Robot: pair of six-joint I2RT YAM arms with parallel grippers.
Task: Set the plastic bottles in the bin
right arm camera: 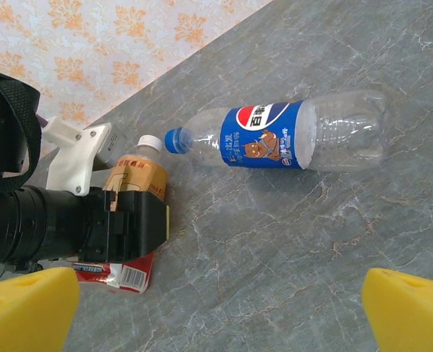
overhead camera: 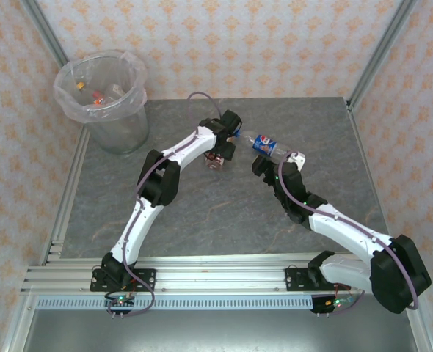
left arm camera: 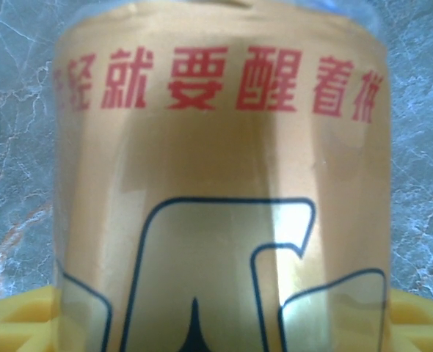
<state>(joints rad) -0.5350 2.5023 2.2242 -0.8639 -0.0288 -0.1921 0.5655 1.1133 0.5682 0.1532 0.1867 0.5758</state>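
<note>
The gold-labelled bottle (left arm camera: 224, 183) is cut off top and bottom; items in the bin (overhead camera: 121, 128) are indistinct.

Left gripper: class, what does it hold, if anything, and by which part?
The left gripper straddles the brown-labelled bottle at its labelled middle; whether it actually grips the bottle cannot be told.

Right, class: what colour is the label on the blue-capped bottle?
The label is blue; the right wrist view shows it best.
</note>
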